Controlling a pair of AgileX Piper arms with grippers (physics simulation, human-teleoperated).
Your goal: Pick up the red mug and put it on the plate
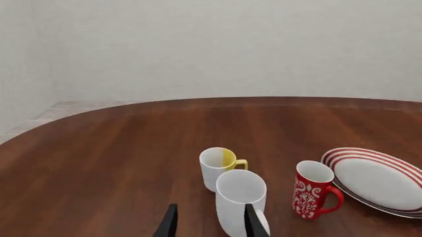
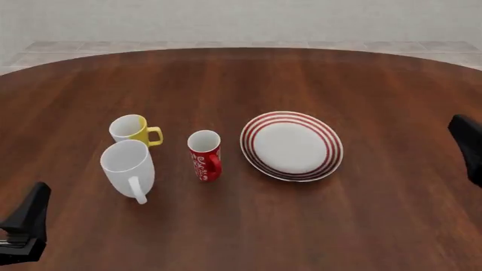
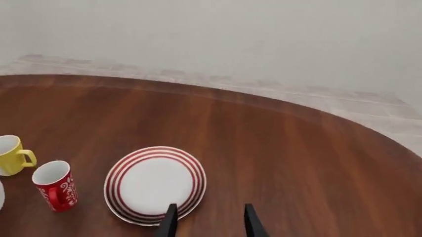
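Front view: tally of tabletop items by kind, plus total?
Mugs: 3, namely the red mug, the small yellow mug and the larger white mug
Plates: 1, the red-ringed white plate
Total: 4 items on the table

In the front view, the red mug stands upright with a narrow strip of bare surface between it and the plate to its right. On its left the white mug and yellow mug crowd close, though apart from it. Lower centre, lower right and the whole upper third of the frame lie bare.
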